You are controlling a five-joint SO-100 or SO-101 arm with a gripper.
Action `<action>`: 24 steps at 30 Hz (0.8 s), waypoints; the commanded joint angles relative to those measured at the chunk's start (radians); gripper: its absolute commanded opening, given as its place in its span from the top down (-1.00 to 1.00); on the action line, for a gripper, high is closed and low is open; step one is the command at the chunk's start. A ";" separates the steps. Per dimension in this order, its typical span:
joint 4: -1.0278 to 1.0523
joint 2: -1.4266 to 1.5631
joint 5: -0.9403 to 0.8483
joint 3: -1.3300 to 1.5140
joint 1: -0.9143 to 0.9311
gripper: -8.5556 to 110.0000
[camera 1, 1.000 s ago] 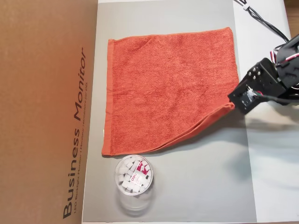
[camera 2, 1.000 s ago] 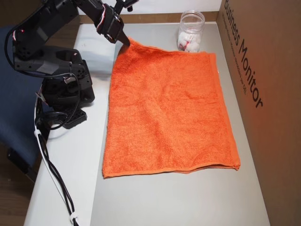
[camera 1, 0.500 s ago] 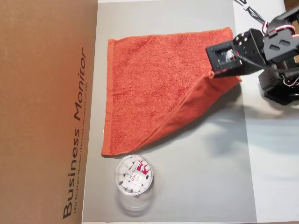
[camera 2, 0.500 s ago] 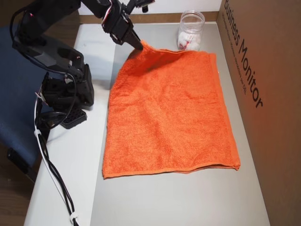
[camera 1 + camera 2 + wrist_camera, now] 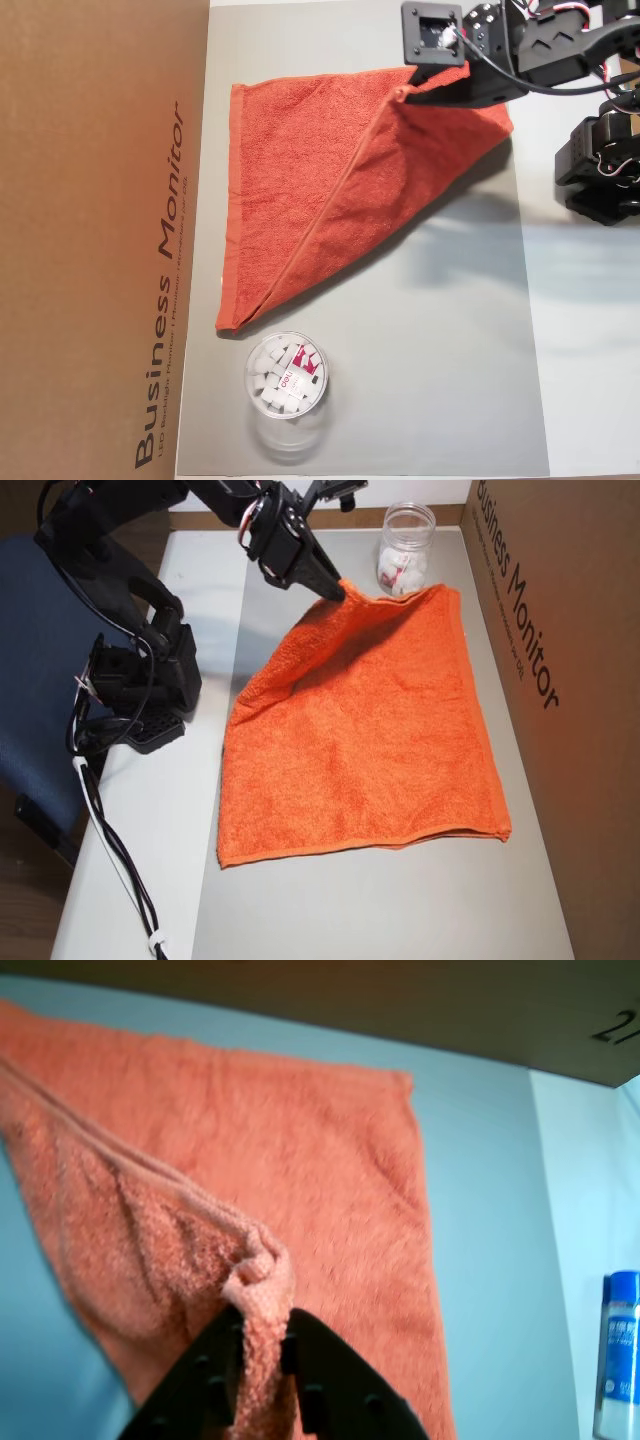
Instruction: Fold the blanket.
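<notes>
Here the tool (image 5: 340, 588) pinches the blanket's (image 5: 380, 730) lifted corner.

Arm reaches out high over the table; pincer (image 5: 342, 592) clamped tight, fingers (image 5: 300, 1380) pinching cloth.

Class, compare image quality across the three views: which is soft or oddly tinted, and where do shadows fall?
Wrist view: soft focus, bluish tint, blanket washed pale, gripper blurred. Both overhead views: sharp, evenly lit; in one, the raised blanket throws a soft shadow on the grey mat.

black arm (image 5: 130, 540), red-white-black cables (image 5: 575, 10)
</notes>
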 commanded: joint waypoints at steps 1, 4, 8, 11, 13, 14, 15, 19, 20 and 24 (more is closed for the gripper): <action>-0.063 -0.049 -0.005 -0.100 0.021 0.86; -0.067 -0.118 -0.005 -0.170 0.026 0.86; -0.066 -0.216 -0.003 -0.261 0.043 0.86; -0.066 -0.295 -0.003 -0.336 0.046 0.86; -0.066 -0.348 -0.005 -0.388 0.048 0.86; -0.066 -0.374 -0.005 -0.416 0.049 0.86; -0.066 -0.400 -0.005 -0.442 0.049 0.86; -0.066 -0.511 -0.006 -0.555 0.049 0.86; -0.066 -0.535 -0.006 -0.581 0.049 0.86; -0.066 -0.632 -0.008 -0.680 0.060 0.86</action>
